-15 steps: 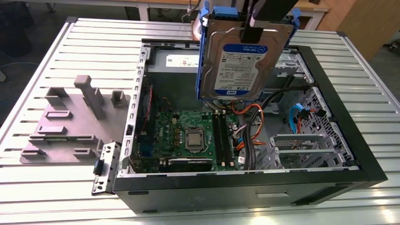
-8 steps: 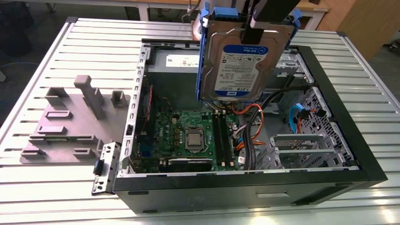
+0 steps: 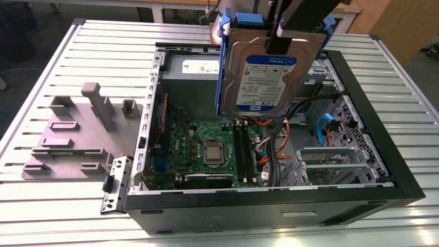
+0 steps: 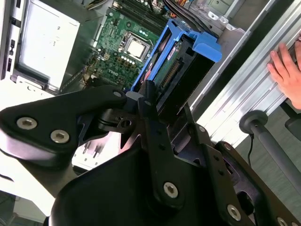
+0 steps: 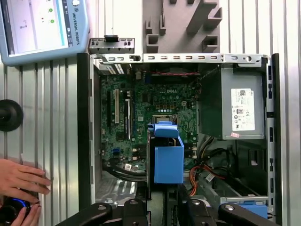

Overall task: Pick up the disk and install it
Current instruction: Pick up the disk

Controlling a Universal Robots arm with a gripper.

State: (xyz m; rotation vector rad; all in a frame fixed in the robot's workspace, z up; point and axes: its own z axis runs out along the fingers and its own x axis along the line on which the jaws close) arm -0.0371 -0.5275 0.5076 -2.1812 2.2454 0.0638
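The gripper is clamped on the top edge of the disk, which hangs upright above the open computer case. The disk looks stiff, fairly heavy and easily hurt by knocks, so it is best held by its blue-framed edges. The exterior view shows its labelled face, while the first wrist view shows a person's hand on the table.

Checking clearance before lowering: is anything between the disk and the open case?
Nothing visible. The claw holds the disk upright above the case; loose cables lie inside, toward the exterior view's right.
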